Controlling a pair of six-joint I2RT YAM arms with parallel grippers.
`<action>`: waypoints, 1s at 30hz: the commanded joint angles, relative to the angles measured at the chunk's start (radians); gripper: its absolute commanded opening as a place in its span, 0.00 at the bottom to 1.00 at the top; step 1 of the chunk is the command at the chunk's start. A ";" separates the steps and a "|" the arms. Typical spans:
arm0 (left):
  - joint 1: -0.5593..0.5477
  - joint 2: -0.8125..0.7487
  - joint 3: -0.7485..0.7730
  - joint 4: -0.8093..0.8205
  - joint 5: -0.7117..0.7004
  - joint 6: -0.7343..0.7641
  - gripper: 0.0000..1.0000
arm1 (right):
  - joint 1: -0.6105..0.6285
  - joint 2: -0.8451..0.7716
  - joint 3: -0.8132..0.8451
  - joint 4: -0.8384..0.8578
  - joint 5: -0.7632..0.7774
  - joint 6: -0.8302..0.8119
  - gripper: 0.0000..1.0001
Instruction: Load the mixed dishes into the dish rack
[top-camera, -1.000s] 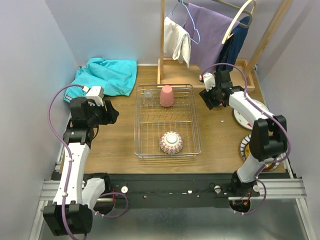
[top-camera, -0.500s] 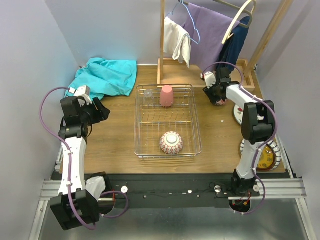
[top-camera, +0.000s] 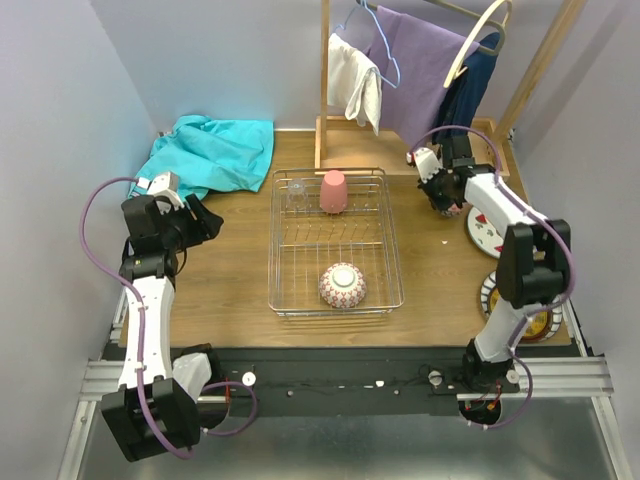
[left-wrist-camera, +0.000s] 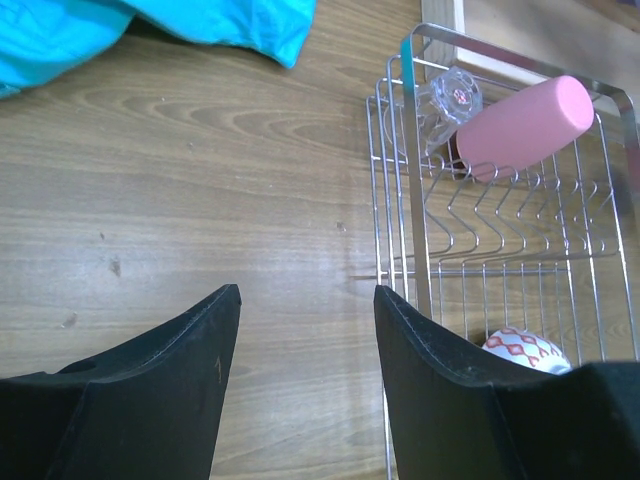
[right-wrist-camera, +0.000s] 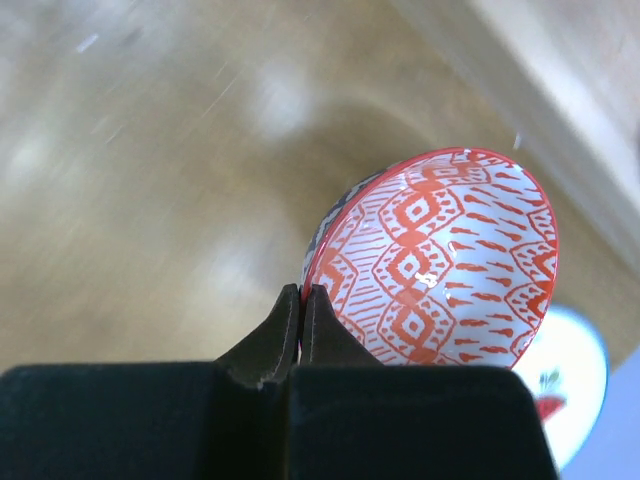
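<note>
Your right gripper (right-wrist-camera: 302, 300) has its fingers pinched tight on the rim of a bowl (right-wrist-camera: 440, 255), red pattern inside and dark pattern outside. The bowl is tilted, its inside turned toward the wrist camera. From above, that gripper (top-camera: 446, 196) sits at the far right of the table (top-camera: 235, 280), well to the right of the rack (top-camera: 336, 245) and near the base of the wooden clothes rack (top-camera: 330, 135). You cannot tell whether the bowl touches the table.

Your left gripper (left-wrist-camera: 307, 295) has its fingers spread wide with nothing between them, over bare wood left of the rack.

In the rack, the pink cup (top-camera: 333, 191) is at the far end with the glass (top-camera: 297, 196) just beside it on the left, and a pink bowl (top-camera: 342, 285) lies upside down at the near end.

The white plate (top-camera: 487, 235) lies on the table near your right gripper. The striped plates (top-camera: 492, 295) lie closer to you, partly hidden by the right arm.

A teal cloth (top-camera: 212, 150) lies at the far left
</note>
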 joint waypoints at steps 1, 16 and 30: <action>-0.008 -0.030 -0.066 0.078 0.043 -0.052 0.65 | 0.001 -0.242 -0.065 -0.174 -0.081 0.037 0.00; -0.075 0.078 -0.029 0.076 0.034 -0.043 0.63 | 0.217 -0.606 -0.051 -0.152 -0.790 0.490 0.00; -0.084 0.179 0.216 -0.163 -0.038 0.179 0.62 | 0.448 -0.307 -0.203 0.732 -0.961 1.217 0.00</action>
